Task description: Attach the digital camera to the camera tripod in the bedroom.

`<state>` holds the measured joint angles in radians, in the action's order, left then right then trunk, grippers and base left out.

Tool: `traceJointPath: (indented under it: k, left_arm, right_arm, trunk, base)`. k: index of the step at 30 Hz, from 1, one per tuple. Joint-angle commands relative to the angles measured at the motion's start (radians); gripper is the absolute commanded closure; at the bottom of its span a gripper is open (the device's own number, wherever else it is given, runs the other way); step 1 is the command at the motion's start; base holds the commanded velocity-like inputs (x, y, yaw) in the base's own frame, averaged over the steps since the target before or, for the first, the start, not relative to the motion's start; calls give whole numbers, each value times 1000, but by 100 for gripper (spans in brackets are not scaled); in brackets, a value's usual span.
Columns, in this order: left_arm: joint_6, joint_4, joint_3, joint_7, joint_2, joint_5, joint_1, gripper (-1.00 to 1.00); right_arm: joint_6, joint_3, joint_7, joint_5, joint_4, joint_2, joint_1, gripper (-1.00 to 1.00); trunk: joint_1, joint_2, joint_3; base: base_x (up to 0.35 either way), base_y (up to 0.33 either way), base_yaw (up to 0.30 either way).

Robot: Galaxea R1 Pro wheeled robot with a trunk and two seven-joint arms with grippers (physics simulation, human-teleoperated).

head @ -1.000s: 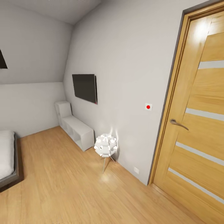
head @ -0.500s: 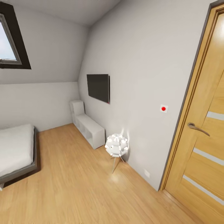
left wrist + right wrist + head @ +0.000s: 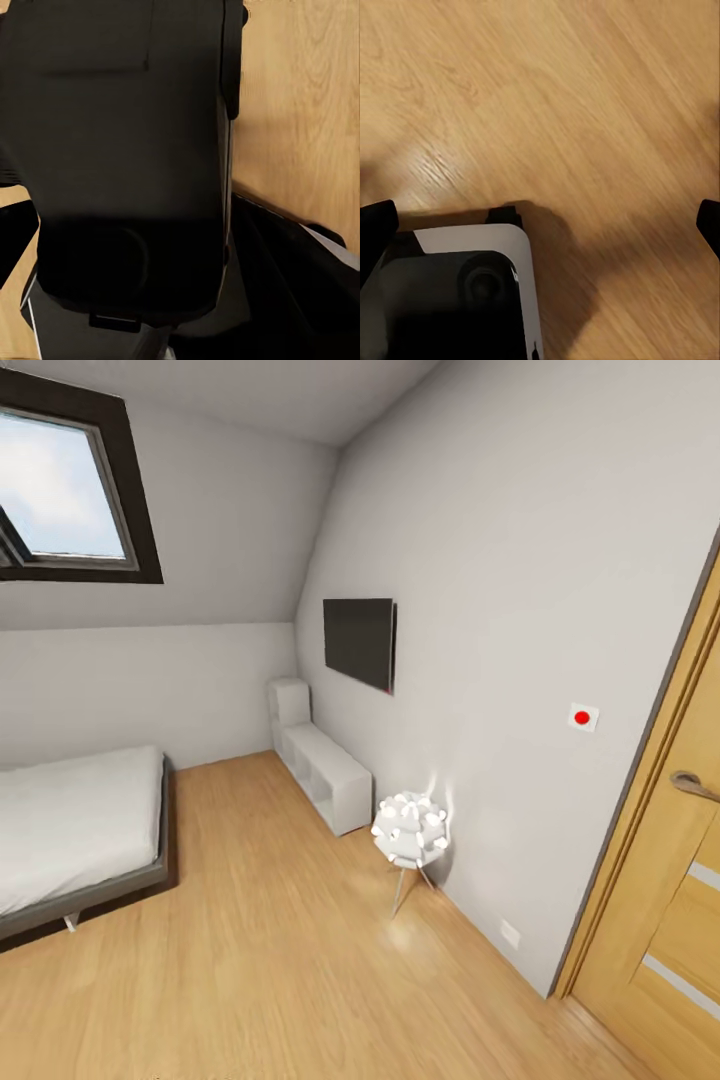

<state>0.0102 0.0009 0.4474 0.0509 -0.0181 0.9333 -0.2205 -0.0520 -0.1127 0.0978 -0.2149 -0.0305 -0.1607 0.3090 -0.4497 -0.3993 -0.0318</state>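
I am in the bedroom (image 3: 520, 540), a white-walled room with a sloped ceiling. Its light wood floor (image 3: 280, 970) runs from near me to the far wall. On the right, close by, is a wooden door (image 3: 685, 900) with pale strips and a curved handle (image 3: 697, 785). At far left a dark-framed skylight (image 3: 65, 485) is set in the slope, and under it lies a low grey bed (image 3: 75, 830) with a white mattress.

A flat black screen (image 3: 358, 640) hangs on the right wall. A low white shelf unit (image 3: 325, 770) stands on the floor below and beyond it. Nearer than the shelf is a white ball-cluster lamp (image 3: 410, 830) on thin legs, just beside the wall. A small switch with a red dot (image 3: 583, 717) sits on the wall between the lamp and the door.

In the left wrist view a large dark boxy shape (image 3: 127, 150) sits hard against the lens. It may be the digital camera, but I cannot tell, nor how the left gripper's fingers stand. The right gripper (image 3: 540, 232) hangs over bare floor with its fingertips (image 3: 376, 225) spread wide, holding nothing.
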Motion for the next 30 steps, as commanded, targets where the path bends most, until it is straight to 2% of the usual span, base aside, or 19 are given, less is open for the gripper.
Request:
traceJointPath:
  k: [1,30]
  left_arm:
    - [1,1,8,5,0,9,0,100]
    - [0,-1,8,-3,1,10,0,100]
  right_arm:
    - [-5,-8,5,-11,-3,0,1,-100]
    - [-5,-7,5,-11,-3,0,1,-100]
  trunk:
    - [0,-1,0]
    - [0,-1,0]
  base:
    - [0,0,272]
    - [0,0,273]
